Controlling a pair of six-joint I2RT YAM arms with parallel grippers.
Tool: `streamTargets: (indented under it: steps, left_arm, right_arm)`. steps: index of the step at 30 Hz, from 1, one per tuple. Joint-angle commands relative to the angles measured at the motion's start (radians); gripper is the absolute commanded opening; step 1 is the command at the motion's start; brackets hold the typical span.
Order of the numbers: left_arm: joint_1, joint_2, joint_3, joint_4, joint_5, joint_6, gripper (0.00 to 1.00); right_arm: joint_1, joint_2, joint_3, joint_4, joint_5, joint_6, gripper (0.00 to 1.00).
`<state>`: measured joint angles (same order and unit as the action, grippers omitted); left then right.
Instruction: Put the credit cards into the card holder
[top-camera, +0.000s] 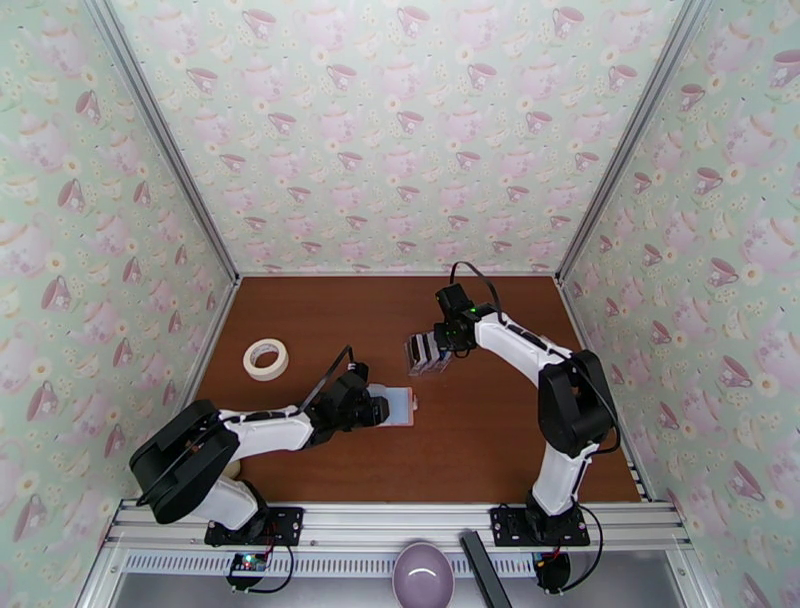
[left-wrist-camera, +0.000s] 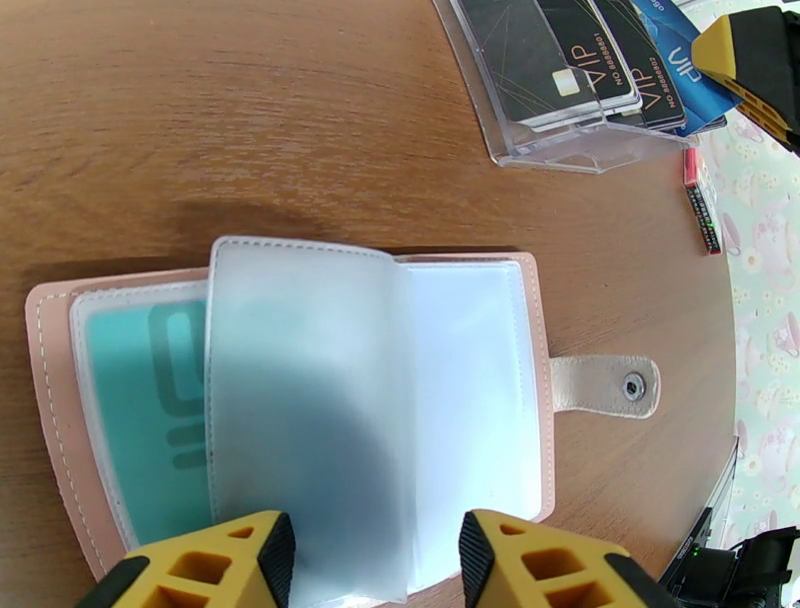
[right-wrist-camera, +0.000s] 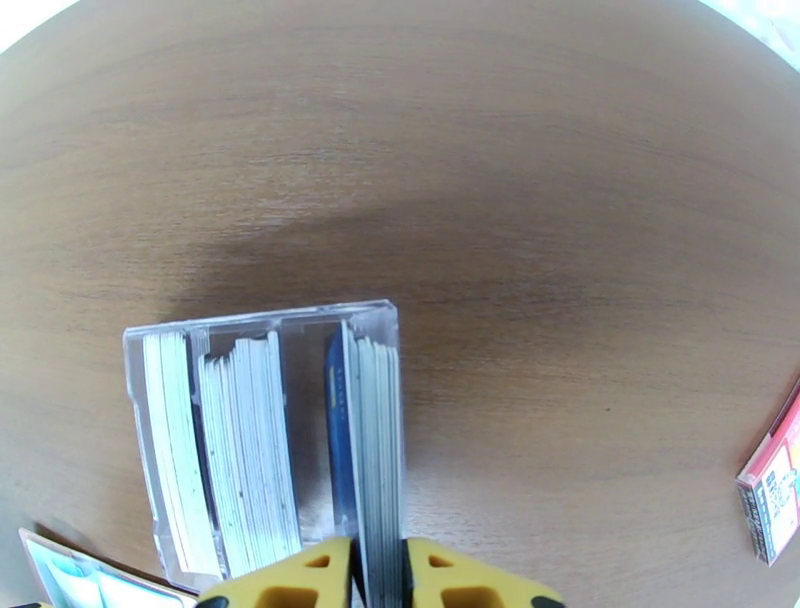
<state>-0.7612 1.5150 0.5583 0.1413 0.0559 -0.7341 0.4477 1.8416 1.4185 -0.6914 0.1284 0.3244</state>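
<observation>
The card holder (left-wrist-camera: 538, 330) lies open on the brown table, a pink wallet with clear pocket pages and a snap tab; a teal card sits in its left pocket. My left gripper (left-wrist-camera: 370, 560) is open, its yellow fingers (left-wrist-camera: 225, 565) straddling the near edge of the pocket pages. In the top view the card holder (top-camera: 403, 407) is just right of the left gripper (top-camera: 378, 408). The credit cards (right-wrist-camera: 375, 420) stand on edge in a clear rack (right-wrist-camera: 160, 440). My right gripper (right-wrist-camera: 378, 575) is shut on the stack in the rack's right slot. The same black VIP credit cards (left-wrist-camera: 575, 60) appear in the left wrist view.
A roll of white tape (top-camera: 265, 359) lies at the left of the table. A small red-edged pad (right-wrist-camera: 772, 485) lies right of the rack. A mauve bowl (top-camera: 423, 575) and a black bar (top-camera: 484, 572) sit beyond the near rail. Patterned walls close in three sides.
</observation>
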Motion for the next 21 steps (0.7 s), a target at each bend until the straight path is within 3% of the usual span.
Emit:
streamTargets:
  steps: [1, 21]
  left_arm:
    - [-0.008, 0.04, -0.008, -0.081, 0.014, -0.017, 0.51]
    - [-0.007, 0.039, -0.007, -0.082, 0.016, -0.019, 0.51]
  right_arm:
    - [0.003, -0.025, 0.03, -0.026, 0.036, -0.014, 0.2]
    - [0.003, 0.009, 0.031, -0.051, 0.089, -0.018, 0.21]
